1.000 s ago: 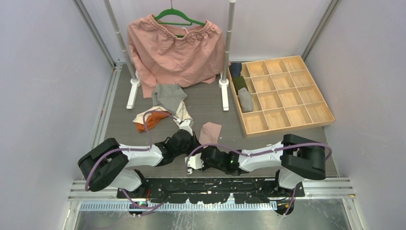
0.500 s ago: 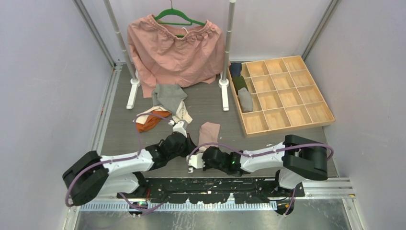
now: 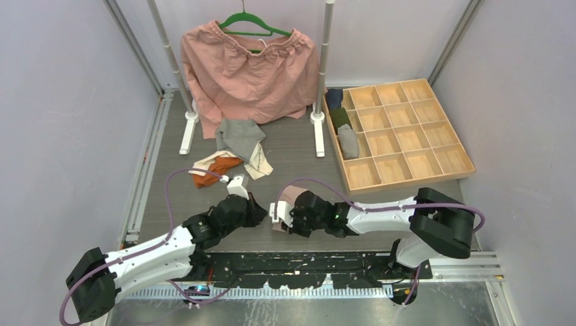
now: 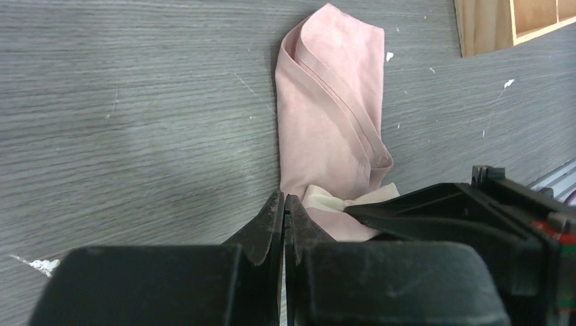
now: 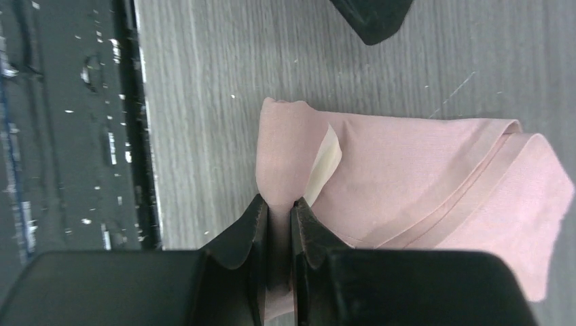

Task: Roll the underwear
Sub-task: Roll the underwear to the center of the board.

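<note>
A dusty pink underwear [image 4: 333, 115] lies folded into a long strip on the grey table, also shown in the right wrist view [image 5: 421, 176] and partly in the top view [image 3: 291, 193]. My right gripper [image 5: 279, 207] is shut on the near end of it, lifting a fold with a cream lining. My left gripper [image 4: 284, 204] is shut and empty, its tips just left of that near end; it shows in the top view [image 3: 253, 207] beside the right gripper [image 3: 284, 216]. Grey [image 3: 239, 134], cream [image 3: 257, 160] and orange [image 3: 212, 170] underwear lie in a pile behind.
A wooden compartment tray [image 3: 407, 159] stands at the right with navy [image 3: 333, 98], dark green [image 3: 340, 118] and grey [image 3: 348, 142] rolls in its left column. A salmon garment [image 3: 248, 71] hangs on a green hanger between two white posts at the back.
My left arm has moved up and to the left, off the pink underwear. My right gripper has moved forward onto the near end of the pink underwear and holds it.
</note>
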